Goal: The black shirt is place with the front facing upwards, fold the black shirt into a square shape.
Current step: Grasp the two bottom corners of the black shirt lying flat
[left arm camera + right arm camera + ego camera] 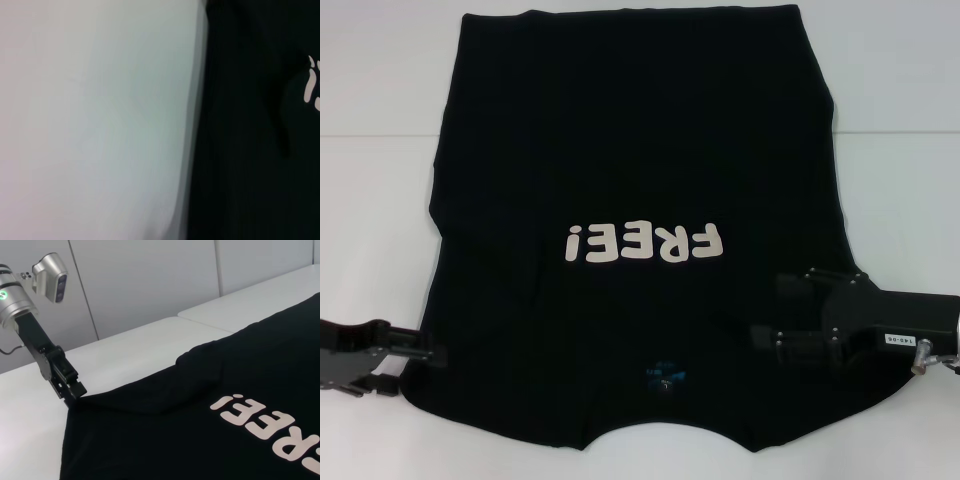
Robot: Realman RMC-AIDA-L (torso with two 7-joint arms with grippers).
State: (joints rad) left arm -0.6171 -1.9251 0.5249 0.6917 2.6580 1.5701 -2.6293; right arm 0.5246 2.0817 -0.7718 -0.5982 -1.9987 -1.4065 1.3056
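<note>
A: Two pincers at the black shirt, flat on the table, print up?

B: Yes. My left pincer is open at its edge; right pincer over the other side, grip unclear. Cloth's light and limp, so I'd pinch the edges.

The head view looks down from above and in front onto the white table, taking in nearly the whole black shirt. The left wrist view sits very close, facing the shirt's edge against the table. The right wrist view looks low across the shirt toward the left gripper, sharing the "FREE!" lettering with the head view.
</note>
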